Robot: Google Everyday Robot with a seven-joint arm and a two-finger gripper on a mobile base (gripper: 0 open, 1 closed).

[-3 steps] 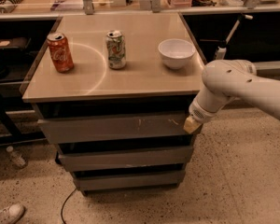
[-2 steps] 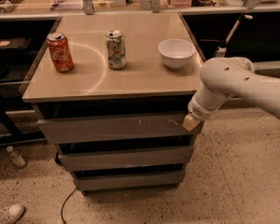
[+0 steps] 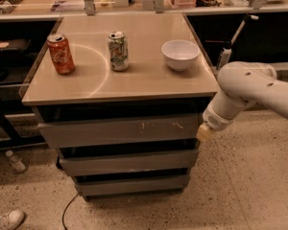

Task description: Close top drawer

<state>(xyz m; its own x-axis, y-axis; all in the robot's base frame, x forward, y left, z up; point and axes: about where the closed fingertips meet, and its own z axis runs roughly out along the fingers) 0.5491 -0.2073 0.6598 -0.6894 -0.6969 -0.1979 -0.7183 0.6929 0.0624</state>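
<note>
Tool [image 3: 205,132] on the white arm is at the right end of the top drawer [image 3: 120,131], at its front corner; I cannot tell whether it is open or closed. That drawer lies directly under the bench [image 3: 134,83] top. On the bench stand a red can [image 3: 61,54], a green can [image 3: 118,51] and a bowl [image 3: 180,54].

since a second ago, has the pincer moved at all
Yes, slightly. The pincer has slid right: it overlapped the right end of the top drawer before, and now sits just beside that end.
</note>
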